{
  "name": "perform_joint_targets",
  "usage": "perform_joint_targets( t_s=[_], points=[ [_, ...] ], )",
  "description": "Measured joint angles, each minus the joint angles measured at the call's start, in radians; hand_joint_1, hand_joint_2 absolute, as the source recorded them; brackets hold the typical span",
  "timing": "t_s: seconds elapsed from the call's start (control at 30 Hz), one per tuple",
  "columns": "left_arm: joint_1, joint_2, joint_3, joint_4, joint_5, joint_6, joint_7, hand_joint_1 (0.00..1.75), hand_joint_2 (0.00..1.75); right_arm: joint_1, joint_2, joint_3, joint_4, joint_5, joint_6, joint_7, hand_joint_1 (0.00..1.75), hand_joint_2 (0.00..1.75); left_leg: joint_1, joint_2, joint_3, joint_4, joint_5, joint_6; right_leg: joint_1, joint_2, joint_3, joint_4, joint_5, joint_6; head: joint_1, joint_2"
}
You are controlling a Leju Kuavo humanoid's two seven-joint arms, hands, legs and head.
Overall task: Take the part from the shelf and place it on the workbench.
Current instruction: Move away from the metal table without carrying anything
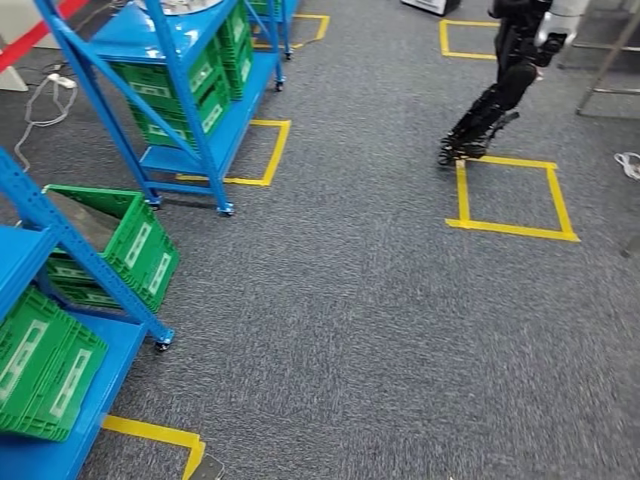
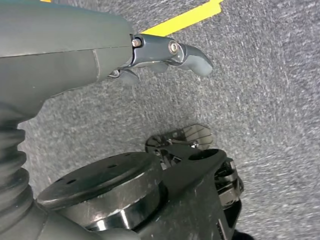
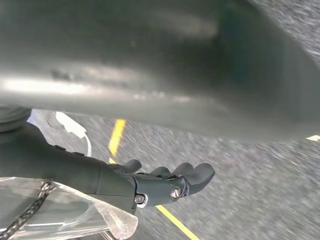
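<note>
The left hand [image 2: 166,52], seen from its wrist camera, hangs above the floor with its dark fingers [image 2: 188,55] stretched out nearly straight and close together, holding nothing. The right hand [image 3: 162,182], seen from its own wrist camera, is posed alike: fingers [image 3: 192,175] extended side by side with a slight curl at the tips, nothing between them, beneath a blurred grey surface.

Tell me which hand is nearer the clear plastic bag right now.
Right. The right hand lies directly alongside the clear plastic bag, apparently against it, though a grip is unclear. The left hand hangs over grey carpet near a yellow tape line.
</note>
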Motion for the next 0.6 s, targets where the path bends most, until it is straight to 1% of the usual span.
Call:
perform_joint_targets(
  t_s=[0.03,0.07,0.1,0.13,0.17,0.2,0.23,0.27,0.3,0.33,0.37,0.4,0.43,0.47,0.5,0.53,0.57,0.6],
  points=[
    [-0.001,0.000,0.000,0.000,0.002,-0.001,0.000,0.00,1.75,0.000,0.000,0.000,0.000,0.000,0.000,0.000,0.00,0.00,0.001,-0.011,-0.005,0.007,-0.003,-0.007,-0.002,0.018,0.016,-0.032,0.006,-0.003,0.001,0.000],
    [-0.001,0.001,0.001,0.000,0.003,-0.001,0.000,0.00,1.75,-0.001,0.001,0.000,0.001,0.001,0.000,0.000,0.00,0.00,0.002,-0.022,-0.009,0.010,-0.003,-0.014,-0.001,0.029,0.024,-0.044,0.000,-0.009,0.003,0.000],
    [0.001,0.001,0.002,0.000,0.004,-0.002,0.000,0.00,1.75,-0.002,0.001,0.000,0.001,0.001,0.001,0.000,0.00,0.00,0.004,-0.033,-0.013,0.012,-0.001,-0.020,0.001,0.023,0.028,-0.048,0.000,-0.019,0.004,0.000],
    [0.003,0.001,0.003,0.000,0.005,-0.002,0.000,0.00,1.75,-0.002,0.001,0.000,0.001,0.001,0.001,0.000,0.00,0.00,0.006,-0.034,-0.016,0.012,0.000,-0.025,0.002,0.011,0.031,-0.049,0.002,-0.027,0.003,0.000],
    [0.006,0.001,0.004,0.000,0.005,-0.002,0.000,0.00,1.75,-0.003,0.001,0.000,0.001,0.002,0.001,0.000,0.00,0.00,0.006,-0.020,-0.020,0.020,-0.005,-0.030,0.003,-0.001,0.032,-0.051,0.004,-0.035,0.002,0.000],
    [0.007,0.001,0.005,0.000,0.006,-0.003,0.000,0.00,1.75,-0.002,0.001,0.000,0.001,0.002,0.001,0.000,0.00,0.00,0.006,0.004,-0.032,0.043,-0.020,-0.035,0.003,-0.013,0.034,-0.054,0.006,-0.043,-0.001,0.000],
    [0.006,0.001,0.006,0.000,0.006,-0.004,0.000,0.00,1.75,-0.001,0.001,0.000,0.000,0.002,0.001,0.000,0.00,0.00,0.005,0.034,-0.052,0.087,-0.044,-0.039,0.004,-0.027,0.036,-0.056,0.006,-0.049,-0.003,0.000],
    [0.004,0.001,0.006,0.000,0.007,-0.005,0.000,0.00,1.75,0.000,0.001,0.000,0.000,0.002,0.002,0.000,0.00,0.00,0.005,0.060,-0.082,0.148,-0.075,-0.043,0.007,-0.042,0.037,-0.056,0.004,-0.054,-0.006,0.000],
    [0.002,0.001,0.006,0.000,0.007,-0.006,0.000,0.00,1.75,0.001,0.001,-0.001,0.000,0.002,0.002,0.000,0.00,0.00,0.007,0.071,-0.115,0.218,-0.104,-0.045,0.010,-0.058,0.038,-0.056,0.003,-0.057,-0.007,0.000],
    [0.002,0.001,0.006,0.000,0.007,-0.008,0.000,0.00,1.75,0.002,0.001,-0.001,0.000,0.002,0.002,0.000,0.00,0.00,0.009,0.076,-0.142,0.273,-0.122,-0.046,0.013,-0.073,0.039,-0.056,0.000,-0.060,-0.007,0.000],
    [0.003,0.001,0.006,0.000,0.007,-0.008,0.001,0.00,1.75,0.002,0.001,-0.001,0.000,0.003,0.002,0.000,0.00,0.00,0.010,0.078,-0.154,0.297,-0.122,-0.045,0.016,-0.087,0.040,-0.056,-0.002,-0.061,-0.007,0.000],
    [0.004,0.001,0.006,0.000,0.007,-0.009,0.001,0.00,1.75,0.001,0.000,-0.001,0.000,0.003,0.002,0.000,0.00,0.00,0.010,0.081,-0.146,0.282,-0.103,-0.042,0.018,-0.100,0.043,-0.056,-0.004,-0.062,-0.007,0.000],
    [0.005,0.001,0.006,0.000,0.007,-0.010,0.001,0.00,1.75,0.000,0.001,-0.001,0.000,0.004,0.002,-0.001,0.00,0.00,0.007,0.087,-0.119,0.229,-0.070,-0.037,0.019,-0.112,0.047,-0.056,-0.007,-0.061,-0.007,0.000],
    [0.005,0.001,0.007,0.000,0.007,-0.010,0.001,0.00,1.75,-0.001,0.001,-0.001,0.000,0.004,0.003,-0.001,0.00,0.00,0.002,0.107,-0.082,0.156,-0.037,-0.028,0.020,-0.124,0.052,-0.057,-0.011,-0.060,-0.007,0.000],
    [0.004,0.002,0.007,0.000,0.007,-0.009,0.002,0.00,1.75,-0.001,0.001,-0.001,0.000,0.005,0.003,-0.002,0.00,0.00,-0.006,0.130,-0.047,0.089,-0.016,-0.020,0.023,-0.136,0.056,-0.056,-0.016,-0.057,-0.007,0.000],
    [0.001,0.002,0.008,0.000,0.007,-0.009,0.002,0.00,1.75,-0.001,0.002,-0.001,0.000,0.005,0.003,-0.002,0.00,0.00,-0.014,0.150,-0.024,0.041,-0.005,-0.013,0.024,-0.148,0.058,-0.057,-0.020,-0.052,-0.007,0.000],
    [-0.002,0.002,0.010,0.000,0.006,-0.008,0.002,0.00,1.75,-0.001,0.002,-0.001,0.000,0.006,0.004,-0.003,0.00,0.00,-0.020,0.162,-0.012,0.017,-0.006,-0.009,0.025,-0.160,0.061,-0.058,-0.023,-0.048,-0.007,0.000],
    [-0.002,0.002,0.012,0.000,0.006,-0.007,0.002,0.00,1.75,-0.002,0.003,-0.001,0.000,0.007,0.004,-0.003,0.00,0.00,-0.024,0.157,-0.011,0.011,-0.008,-0.006,0.025,-0.172,0.064,-0.059,-0.025,-0.043,-0.006,0.000]
  ],
)
